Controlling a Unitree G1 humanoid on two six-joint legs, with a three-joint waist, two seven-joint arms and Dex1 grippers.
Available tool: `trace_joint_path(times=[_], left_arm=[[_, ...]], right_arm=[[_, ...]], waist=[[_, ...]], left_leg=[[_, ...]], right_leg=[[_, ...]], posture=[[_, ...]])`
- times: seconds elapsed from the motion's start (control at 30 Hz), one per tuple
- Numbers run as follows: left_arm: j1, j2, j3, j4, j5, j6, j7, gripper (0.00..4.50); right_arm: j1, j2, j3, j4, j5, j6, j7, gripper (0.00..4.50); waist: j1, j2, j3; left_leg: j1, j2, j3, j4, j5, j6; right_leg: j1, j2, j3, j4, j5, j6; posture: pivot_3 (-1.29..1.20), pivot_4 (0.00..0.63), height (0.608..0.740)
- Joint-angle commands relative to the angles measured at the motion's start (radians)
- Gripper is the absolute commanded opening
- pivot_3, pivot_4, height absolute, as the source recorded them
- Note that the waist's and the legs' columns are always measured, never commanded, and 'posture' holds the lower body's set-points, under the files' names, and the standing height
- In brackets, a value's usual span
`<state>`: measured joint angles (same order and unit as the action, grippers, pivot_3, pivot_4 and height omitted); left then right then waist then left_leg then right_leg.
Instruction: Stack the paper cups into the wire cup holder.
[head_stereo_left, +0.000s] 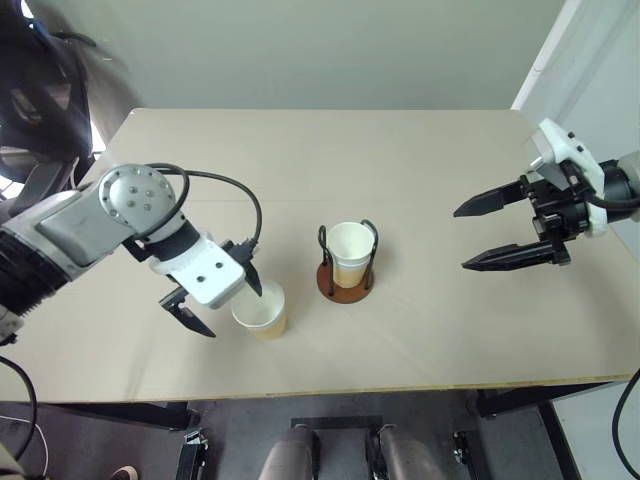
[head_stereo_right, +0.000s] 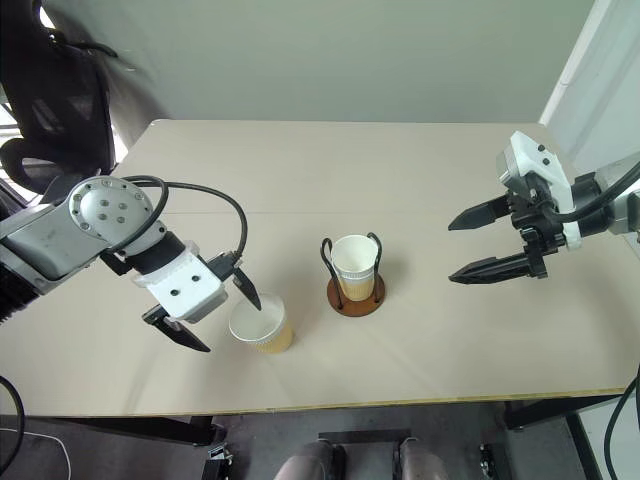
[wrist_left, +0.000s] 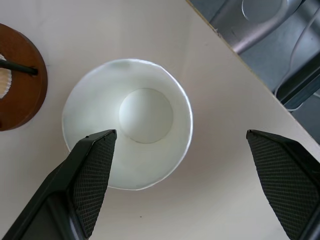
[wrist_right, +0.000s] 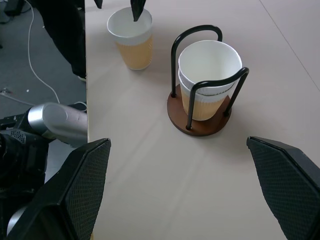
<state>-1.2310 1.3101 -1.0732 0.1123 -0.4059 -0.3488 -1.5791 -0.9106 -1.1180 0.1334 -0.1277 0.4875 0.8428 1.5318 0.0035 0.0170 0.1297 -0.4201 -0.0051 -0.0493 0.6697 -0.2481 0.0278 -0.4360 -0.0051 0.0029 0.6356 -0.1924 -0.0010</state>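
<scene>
- Cups (wrist_right: 206, 75): I see two tapered paper ones nested in the wire cup holder (head_stereo_left: 346, 262), thin black loops on a round reddish-brown disc, mid-table.
- Third cup (head_stereo_left: 262, 310) stands upright, smooth white inside.
- My left gripper (head_stereo_left: 220, 297) straddles its rim, spread wide, gripping nothing.
- My right gripper (head_stereo_left: 481, 235) hangs agape, empty, well apart.

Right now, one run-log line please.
left gripper: jaws open over loose paper cup | wire cup holder: two cups nested | right gripper: open, clear
</scene>
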Motion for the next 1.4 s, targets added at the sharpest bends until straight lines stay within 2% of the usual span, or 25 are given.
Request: trace_joint_path(times=[0.03,0.23,0.57,0.93,1.03,1.23,1.4], left_arm=[[0.009,-0.002,0.041,-0.004,-0.002,-0.012,-0.035,4.50],[0.031,-0.011,0.051,-0.009,0.000,-0.011,-0.035,4.50],[0.057,-0.022,0.067,0.002,0.014,-0.015,-0.035,4.50],[0.067,-0.034,0.063,0.058,0.072,-0.070,-0.035,4.50],[0.077,-0.058,0.079,0.103,0.107,-0.139,-0.035,3.90],[0.098,-0.100,0.101,0.183,0.154,-0.243,-0.035,1.69],[0.101,-0.130,0.131,0.225,0.166,-0.277,-0.035,0.03]], right_arm=[[-0.002,-0.006,-0.026,-0.033,0.028,0.009,0.001,4.49],[0.017,0.010,-0.044,-0.042,0.066,0.012,-0.001,4.49],[0.074,0.046,-0.085,-0.025,0.089,-0.084,0.003,4.49],[0.085,0.054,-0.074,-0.018,0.088,-0.121,-0.005,4.49],[0.084,0.059,-0.074,-0.021,0.091,-0.117,-0.012,4.50],[0.086,0.063,-0.075,-0.028,0.094,-0.114,-0.018,4.50],[0.086,0.056,-0.070,-0.031,0.091,-0.111,-0.015,4.50]], waist=[[0.000,0.000,0.000],[0.000,0.000,0.000],[0.001,0.000,0.000],[0.000,0.000,0.000],[0.000,0.000,0.000],[0.000,0.000,0.000],[0.001,0.000,0.000]], left_leg=[[0.000,0.000,0.000,0.000,0.000,0.000],[0.000,0.000,0.000,0.000,0.000,0.000],[0.000,0.000,0.000,0.000,0.000,0.000],[0.001,0.000,0.000,0.001,-0.001,0.002],[0.001,0.000,0.000,0.001,-0.001,0.002],[0.001,0.000,0.000,0.001,-0.001,0.002],[0.001,0.000,0.000,0.001,-0.001,0.002]], right_leg=[[0.000,0.000,0.000,0.000,0.000,0.000],[0.000,0.000,0.000,0.000,0.000,0.000],[0.000,0.000,0.000,0.002,0.000,0.000],[-0.001,0.000,0.000,0.005,0.000,-0.001],[-0.001,0.000,0.000,0.006,-0.001,-0.001],[-0.001,0.000,0.000,0.007,-0.001,-0.001],[-0.001,0.000,0.000,0.007,-0.001,-0.001]], posture=[[0.00,0.150,0.740],[0.00,0.150,0.740],[0.00,0.150,0.740],[0.00,0.150,0.740],[0.00,0.150,0.740],[0.00,0.150,0.740],[0.00,0.150,0.740]])
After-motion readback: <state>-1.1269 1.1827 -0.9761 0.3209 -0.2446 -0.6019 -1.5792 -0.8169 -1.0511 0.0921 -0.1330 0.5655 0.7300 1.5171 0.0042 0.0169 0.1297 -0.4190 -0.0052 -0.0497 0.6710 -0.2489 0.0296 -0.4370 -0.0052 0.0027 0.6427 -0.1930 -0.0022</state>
